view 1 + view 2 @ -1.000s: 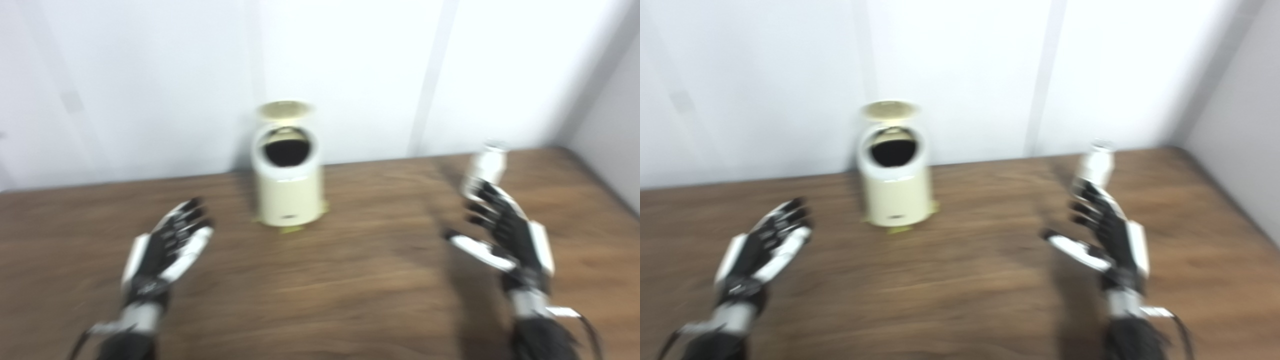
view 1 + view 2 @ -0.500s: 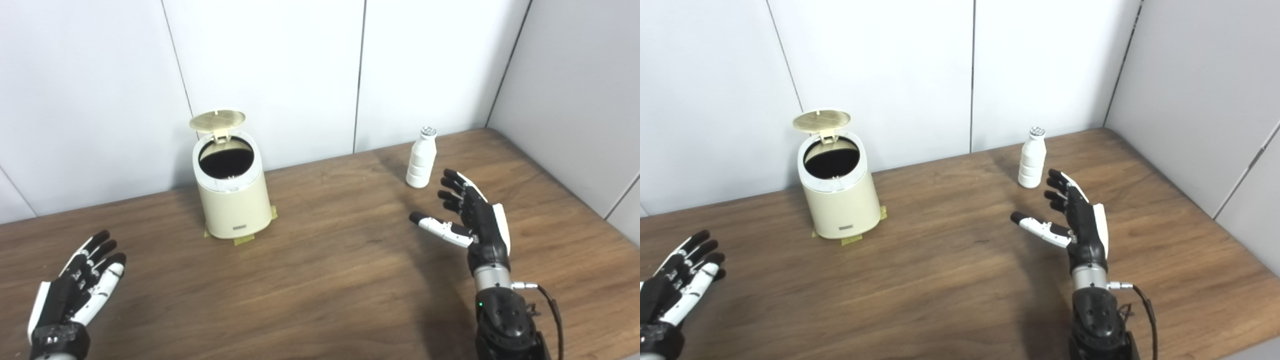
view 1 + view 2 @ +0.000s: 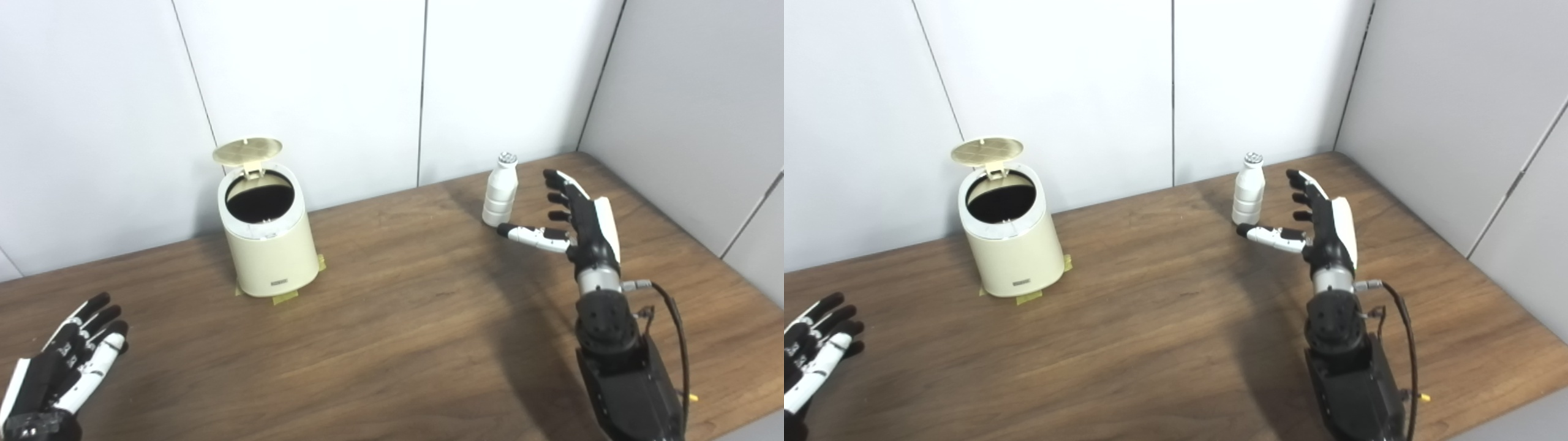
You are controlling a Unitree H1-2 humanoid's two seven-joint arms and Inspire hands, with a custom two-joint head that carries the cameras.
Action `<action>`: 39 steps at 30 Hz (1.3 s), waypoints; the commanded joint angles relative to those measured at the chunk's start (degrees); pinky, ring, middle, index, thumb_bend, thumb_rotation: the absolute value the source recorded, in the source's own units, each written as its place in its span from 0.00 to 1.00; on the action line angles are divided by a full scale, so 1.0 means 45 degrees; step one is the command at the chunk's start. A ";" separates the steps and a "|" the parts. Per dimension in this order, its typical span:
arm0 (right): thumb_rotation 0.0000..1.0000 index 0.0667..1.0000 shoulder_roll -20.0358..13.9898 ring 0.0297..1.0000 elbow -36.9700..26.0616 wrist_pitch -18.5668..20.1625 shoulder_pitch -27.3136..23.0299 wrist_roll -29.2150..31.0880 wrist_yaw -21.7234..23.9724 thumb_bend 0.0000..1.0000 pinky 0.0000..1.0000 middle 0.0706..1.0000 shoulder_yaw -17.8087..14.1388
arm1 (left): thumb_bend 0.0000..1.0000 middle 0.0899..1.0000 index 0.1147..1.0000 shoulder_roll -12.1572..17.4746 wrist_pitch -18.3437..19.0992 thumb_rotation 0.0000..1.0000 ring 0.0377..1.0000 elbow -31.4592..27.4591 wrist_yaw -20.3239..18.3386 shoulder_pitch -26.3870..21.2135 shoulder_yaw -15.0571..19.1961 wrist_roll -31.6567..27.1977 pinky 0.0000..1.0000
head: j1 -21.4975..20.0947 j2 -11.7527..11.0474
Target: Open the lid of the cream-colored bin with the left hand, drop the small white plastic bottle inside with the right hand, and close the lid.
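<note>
The right hand [image 3: 576,214] is seen spread wide and empty, its palm turned toward the small white plastic bottle [image 3: 500,190], which stands upright on the desk [image 3: 398,343] just beside the fingers [image 3: 558,184] on the thumb side. The thumb tip [image 3: 505,231] is held well above the desk, in front of the bottle; whether it is touching cannot be told. The bottle is judged to be light, stiff and smooth, with a ribbed lower body and a narrower neck under a small cap, so it is likely to be tipped or skidded by a careless nudge. A wrap around the ribbed body, below the neck, is judged to be the safest hold, the ribs giving some purchase against slip; only a mild squeeze should be needed. Well apart from this hand, across the desk on its thumb side, the cream-colored bin [image 3: 269,257] is found against the wall, held in place by tape tabs [image 3: 285,297] at its foot, with its lid [image 3: 247,150] already tipped up at the back and the dark mouth exposed. The left hand [image 3: 61,367] is seen open and empty too, held low at the near edge, well clear of the bin.
</note>
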 commanded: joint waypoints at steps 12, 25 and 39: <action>0.24 0.91 -0.2234 0.70 0.2962 -0.0608 -0.2848 -0.0882 -0.0101 1.00 0.40 0.91 0.0848 | 0.38 0.86 0.91 0.0301 0.0517 0.30 0.85 -0.1167 0.0139 -0.0475 0.0000 -0.0273 0.86 | 0.0189 0.0088; 0.16 0.85 -0.3387 0.86 0.5266 -0.0511 -0.4582 -0.0921 0.0460 1.00 0.73 0.87 0.1816 | 0.35 0.88 0.91 0.0207 0.0689 0.23 0.86 -0.1697 0.0506 -0.0559 -0.0485 0.0174 0.87 | 0.0383 0.0168; 0.13 0.81 -0.3674 0.76 0.6735 -0.0929 -0.4987 -0.1028 0.0850 0.99 0.64 0.82 0.2698 | 0.30 0.90 0.93 0.0153 0.0694 0.14 0.89 -0.1926 0.0907 -0.0563 -0.0649 -0.0194 0.92 | 0.0513 0.0220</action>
